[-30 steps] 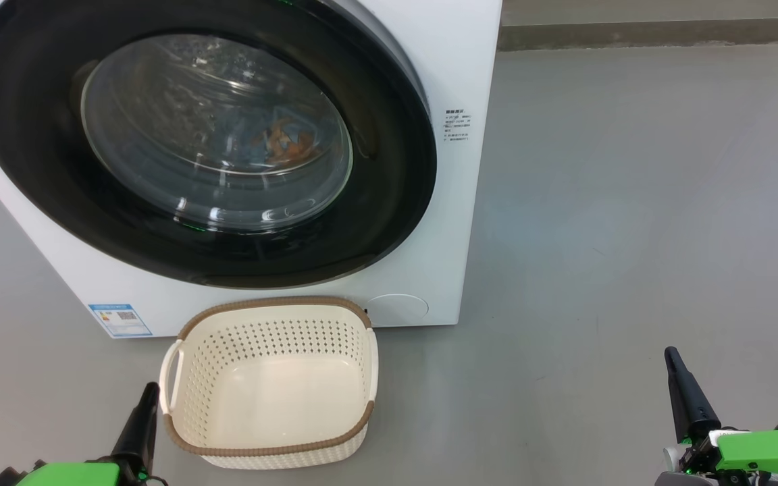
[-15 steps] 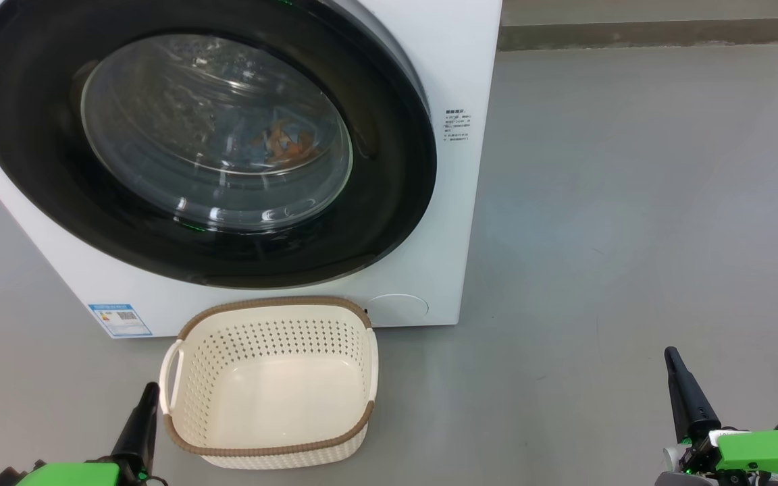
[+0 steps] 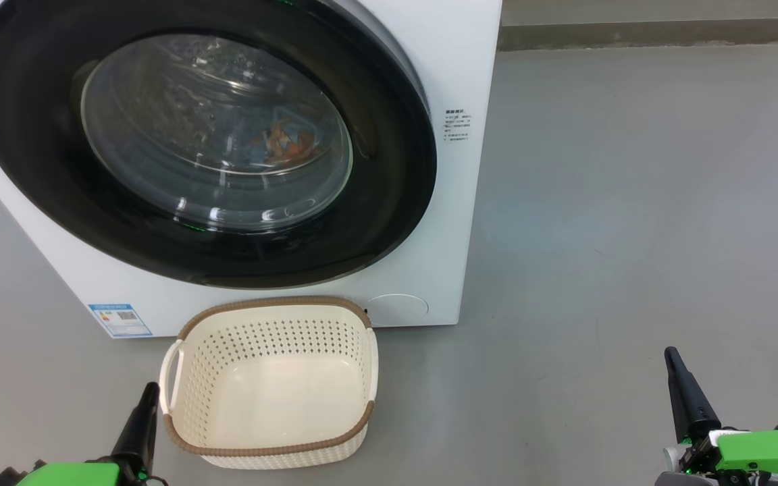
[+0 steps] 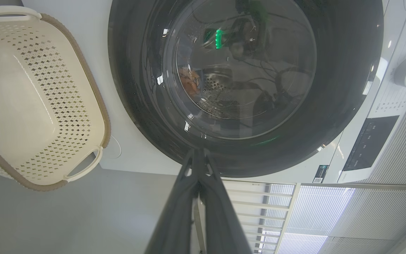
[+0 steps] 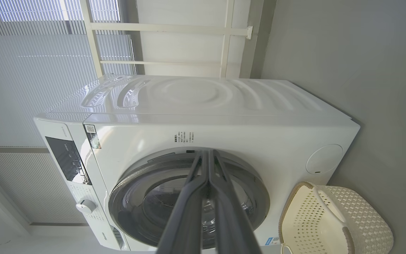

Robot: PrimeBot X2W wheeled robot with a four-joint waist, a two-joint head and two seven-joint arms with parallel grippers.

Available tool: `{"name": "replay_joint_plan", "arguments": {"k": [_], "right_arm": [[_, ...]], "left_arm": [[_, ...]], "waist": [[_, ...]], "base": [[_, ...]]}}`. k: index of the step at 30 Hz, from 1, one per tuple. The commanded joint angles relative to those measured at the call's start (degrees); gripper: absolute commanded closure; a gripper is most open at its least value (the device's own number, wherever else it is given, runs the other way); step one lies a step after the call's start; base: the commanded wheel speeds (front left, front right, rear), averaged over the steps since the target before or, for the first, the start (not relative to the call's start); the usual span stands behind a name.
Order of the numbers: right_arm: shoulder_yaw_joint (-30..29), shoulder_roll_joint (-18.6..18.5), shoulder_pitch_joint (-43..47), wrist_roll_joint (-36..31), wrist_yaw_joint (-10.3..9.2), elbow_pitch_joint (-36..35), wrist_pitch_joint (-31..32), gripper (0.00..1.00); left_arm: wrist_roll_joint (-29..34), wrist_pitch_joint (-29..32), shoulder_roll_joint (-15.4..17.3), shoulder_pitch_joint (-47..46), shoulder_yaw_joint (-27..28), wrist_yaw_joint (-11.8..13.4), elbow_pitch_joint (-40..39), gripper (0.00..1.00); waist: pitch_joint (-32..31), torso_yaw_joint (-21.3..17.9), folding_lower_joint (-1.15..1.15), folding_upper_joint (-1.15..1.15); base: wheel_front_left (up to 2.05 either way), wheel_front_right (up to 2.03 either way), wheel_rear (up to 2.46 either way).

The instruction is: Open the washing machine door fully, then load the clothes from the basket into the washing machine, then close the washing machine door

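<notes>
Since nothing has shifted over the last second, the job looks finished: the washing machine door (image 3: 389, 202) is shut with the clothes (image 3: 284, 145) behind its glass (image 3: 179, 135). The basket (image 3: 267, 302) sits empty on the floor (image 3: 632, 202), and the left pincer (image 3: 148, 398) and right pincer (image 3: 674, 364) rest closed, holding nothing.
</notes>
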Motion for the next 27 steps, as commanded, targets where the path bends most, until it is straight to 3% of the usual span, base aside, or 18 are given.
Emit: {"name": "replay_joint_plan", "arguments": {"k": [1, 27], "right_arm": [[1.3, -0.2, -2.4, 0.6, -0.06, -1.7, 0.5, 1.0], [1.4, -0.2, -2.4, 0.6, -0.06, -1.7, 0.5, 1.0]], "left_arm": [[-0.5, 0.4, 0.6, -2.3, 2.0, -0.2, -1.2, 1.0], [-0.5, 0.3, 0.6, -2.3, 2.0, -0.2, -1.2, 1.0]], "waist": [[0.0, 0.0, 0.0, 0.0], [0.0, 0.0, 0.0, 0.0]], "base": [[0.0, 0.0, 0.0], [0.0, 0.0, 0.0]]}}
